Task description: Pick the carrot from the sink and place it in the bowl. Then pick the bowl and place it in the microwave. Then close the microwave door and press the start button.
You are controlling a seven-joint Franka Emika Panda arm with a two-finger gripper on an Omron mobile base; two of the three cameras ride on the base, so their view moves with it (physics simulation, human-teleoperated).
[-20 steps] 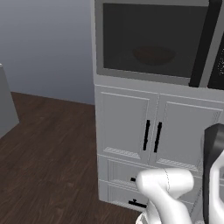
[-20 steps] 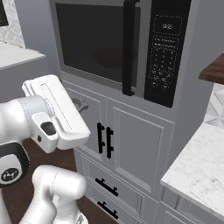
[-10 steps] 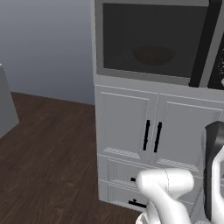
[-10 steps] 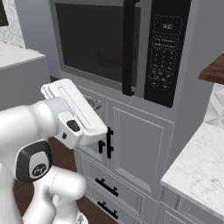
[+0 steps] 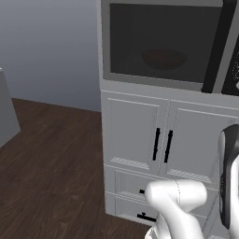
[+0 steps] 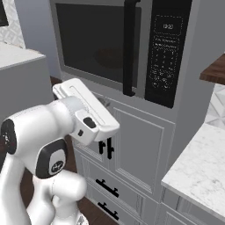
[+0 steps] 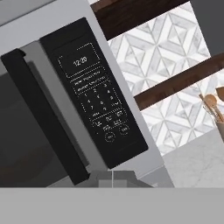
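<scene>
Grey microwave (image 6: 176, 52), near-black door window (image 5: 158, 39), reddish-brown bowl (image 5: 164, 58) showing dimly behind it; white marble bench (image 6: 200, 169), dark wood floor (image 5: 51, 158).

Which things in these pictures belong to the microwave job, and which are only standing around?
Belong to the job:
- microwave
- microwave door, shut
- bowl, dimly visible behind the door window
- dark button panel

Only standing around:
- cabinet doors with black handles
- marble counter
- wooden utensils
- drawers
</scene>
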